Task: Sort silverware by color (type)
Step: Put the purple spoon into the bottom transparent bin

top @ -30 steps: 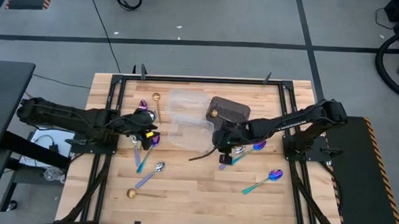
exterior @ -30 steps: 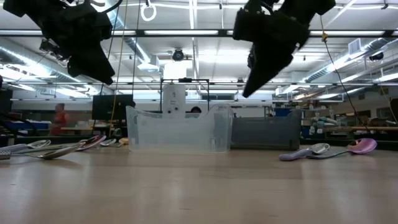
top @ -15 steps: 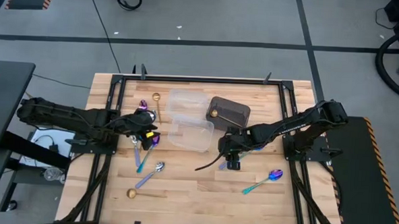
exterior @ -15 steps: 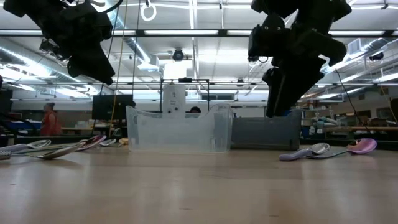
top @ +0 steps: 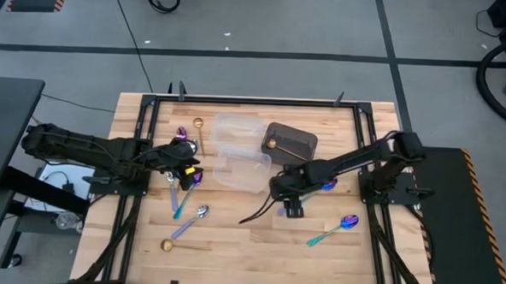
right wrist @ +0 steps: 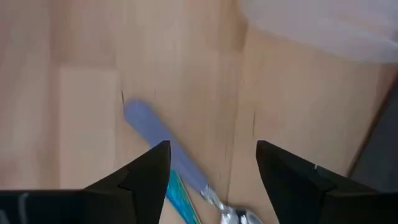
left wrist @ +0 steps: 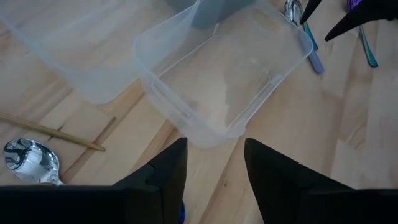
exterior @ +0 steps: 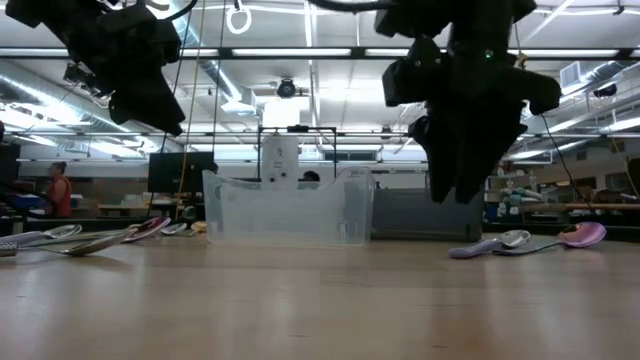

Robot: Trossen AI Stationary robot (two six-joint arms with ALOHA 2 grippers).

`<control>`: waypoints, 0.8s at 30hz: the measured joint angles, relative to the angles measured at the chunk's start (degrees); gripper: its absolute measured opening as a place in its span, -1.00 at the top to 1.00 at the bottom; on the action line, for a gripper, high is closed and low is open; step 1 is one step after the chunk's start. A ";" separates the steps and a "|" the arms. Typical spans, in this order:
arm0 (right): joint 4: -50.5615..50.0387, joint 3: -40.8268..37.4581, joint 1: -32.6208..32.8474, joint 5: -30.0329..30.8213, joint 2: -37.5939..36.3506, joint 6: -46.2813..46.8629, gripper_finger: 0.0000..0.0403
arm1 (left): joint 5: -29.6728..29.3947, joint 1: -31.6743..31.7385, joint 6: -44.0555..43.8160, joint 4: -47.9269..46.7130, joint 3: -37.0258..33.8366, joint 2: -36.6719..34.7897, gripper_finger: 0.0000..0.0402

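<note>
On the left, the left gripper waits open and empty over spoons. Right of the clear tub, the right gripper hangs partly open, empty, above a lavender-handled spoon; it should centre on the handle before closing.

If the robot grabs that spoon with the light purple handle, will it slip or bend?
The lavender-handled spoon looks like thin metal, so probably stiff, not bendy. Its handle looks smooth and lies flat on the wooden table, so it might slide or slip. The open right gripper hovers over it.
</note>
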 joint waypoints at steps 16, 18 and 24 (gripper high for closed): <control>-11.82 6.18 -0.62 -3.03 8.75 -15.04 0.01 | 0.00 -0.02 1.21 -0.07 0.00 0.00 0.16; -11.98 6.18 -0.79 -3.06 8.56 -16.26 0.02 | 0.02 -0.02 1.23 -0.08 0.00 0.00 0.16; -12.13 6.18 -0.84 -2.97 9.72 -20.18 0.04 | 0.01 -0.02 1.25 -0.09 0.00 0.00 0.16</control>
